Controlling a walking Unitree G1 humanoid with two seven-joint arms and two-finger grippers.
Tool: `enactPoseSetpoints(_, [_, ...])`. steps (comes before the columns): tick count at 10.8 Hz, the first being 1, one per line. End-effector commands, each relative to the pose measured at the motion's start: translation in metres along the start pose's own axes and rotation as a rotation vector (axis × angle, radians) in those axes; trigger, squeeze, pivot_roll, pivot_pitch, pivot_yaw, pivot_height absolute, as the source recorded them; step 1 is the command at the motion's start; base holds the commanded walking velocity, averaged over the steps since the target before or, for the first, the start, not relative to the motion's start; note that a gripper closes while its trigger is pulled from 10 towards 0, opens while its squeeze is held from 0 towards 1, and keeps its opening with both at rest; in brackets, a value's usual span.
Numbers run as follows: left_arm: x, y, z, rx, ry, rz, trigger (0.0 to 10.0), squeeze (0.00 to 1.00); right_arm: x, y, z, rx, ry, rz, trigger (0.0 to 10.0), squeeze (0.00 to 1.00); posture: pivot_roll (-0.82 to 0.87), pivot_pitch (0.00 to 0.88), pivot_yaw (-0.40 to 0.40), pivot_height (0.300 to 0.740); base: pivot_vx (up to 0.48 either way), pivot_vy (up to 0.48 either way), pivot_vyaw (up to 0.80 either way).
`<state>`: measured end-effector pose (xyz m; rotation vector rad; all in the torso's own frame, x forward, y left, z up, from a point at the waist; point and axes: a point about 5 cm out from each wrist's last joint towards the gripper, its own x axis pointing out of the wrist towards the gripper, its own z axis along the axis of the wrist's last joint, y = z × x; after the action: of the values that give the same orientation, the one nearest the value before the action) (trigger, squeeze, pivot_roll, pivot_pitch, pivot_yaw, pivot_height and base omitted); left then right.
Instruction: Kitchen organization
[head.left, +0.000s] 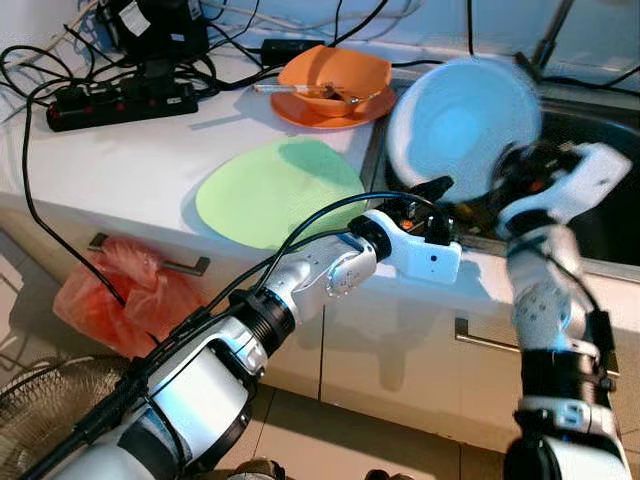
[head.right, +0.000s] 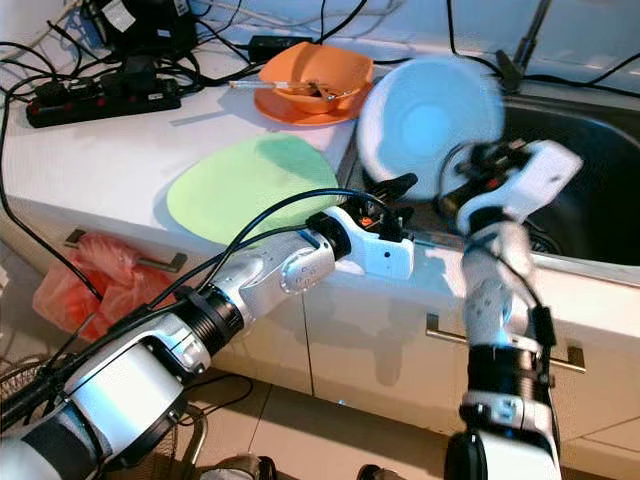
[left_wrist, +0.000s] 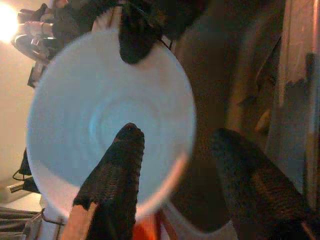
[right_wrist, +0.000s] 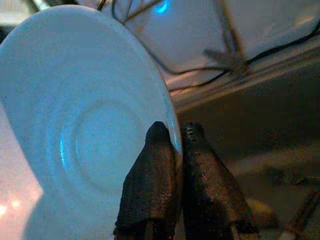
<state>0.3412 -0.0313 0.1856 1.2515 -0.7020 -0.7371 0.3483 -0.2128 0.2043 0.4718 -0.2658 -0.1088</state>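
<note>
The right gripper (right_wrist: 177, 145) has its jaws pinched tight on the rim of a smooth pale-blue plate (head.left: 460, 125), tilted on edge above the sink (head.left: 600, 215). The left gripper (left_wrist: 175, 165) hangs beside it, jaws apart and empty. Left to sort, I judge: the flat green plate (head.left: 275, 190) near the counter's (head.left: 120, 165) front edge and the glossy orange bowl (head.left: 335, 75) at its back.

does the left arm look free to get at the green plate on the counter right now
Probably yes. The left tool hangs open at the sink's edge, holding nothing, and the green plate lies flat on the counter beside it with nothing on top. The right tool holds the pale blue plate over the sink, out of the way.
</note>
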Motion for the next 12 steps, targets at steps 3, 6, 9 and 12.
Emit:
enactPoseSetpoints(3, [0.003, 0.005, 0.004, 0.007, -0.017, 0.019, 10.0, 0.00, 0.010, -0.003, 0.013, -0.007, -0.077, -0.068, 0.0, 0.00, 0.14, 0.086, -0.007, 0.740, 0.000, 0.000, 0.00])
enactPoseSetpoints(6, [-0.005, 0.033, 0.001, -0.406, -0.022, 0.226, 10.0, 0.00, 0.012, -0.009, 0.012, -0.036, -0.089, -0.108, 0.0, 0.00, 0.14, 0.089, -0.007, 0.740, 0.000, 0.000, 0.00])
enactPoseSetpoints(9, [-0.013, 0.064, 0.006, -0.595, -0.083, 0.353, 10.0, 0.00, 0.012, -0.017, 0.007, -0.087, -0.094, -0.152, 0.0, 0.00, 0.15, 0.074, -0.008, 0.740, 0.000, 0.000, 0.00])
enactPoseSetpoints(12, [-0.026, 0.031, -0.003, -1.012, -0.019, 0.162, 10.0, 0.00, 0.009, -0.023, 0.007, -0.211, -0.116, -0.168, 0.0, 0.00, 0.15, 0.062, 0.001, 0.740, 0.000, 0.000, 0.00])
